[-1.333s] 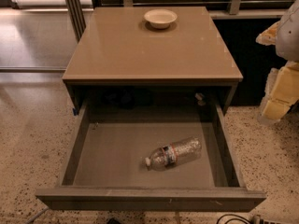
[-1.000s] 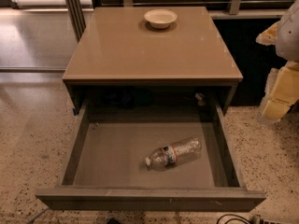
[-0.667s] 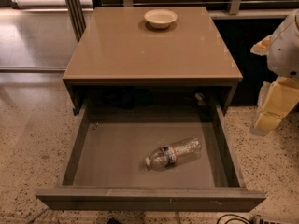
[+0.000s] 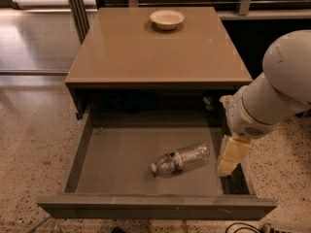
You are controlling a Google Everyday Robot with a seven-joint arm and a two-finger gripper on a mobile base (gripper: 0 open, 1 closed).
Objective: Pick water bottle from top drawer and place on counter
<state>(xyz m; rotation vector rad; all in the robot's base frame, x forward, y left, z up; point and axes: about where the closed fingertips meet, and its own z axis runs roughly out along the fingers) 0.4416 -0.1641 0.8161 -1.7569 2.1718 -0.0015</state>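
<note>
The water bottle [image 4: 181,159] lies on its side on the bare bottom of the open top drawer [image 4: 121,154], right of centre, white cap pointing front-left. My gripper [image 4: 227,165] hangs from the white arm [image 4: 277,91] over the drawer's right side, just right of the bottle's base and apart from it. The tan-brown counter [image 4: 155,52] is the glossy top of the cabinet above the drawer.
A cream bowl [image 4: 167,19] stands at the back middle of the counter. Speckled terrazzo floor [image 4: 34,144] lies left and right of the cabinet. A dark post [image 4: 77,8] stands at the back left. Cables [image 4: 243,226] lie by the drawer's front right corner.
My arm has swung in from the right edge of the view, leftward and down, bringing the gripper over the drawer's right side beside the bottle. The bottle has not moved.
</note>
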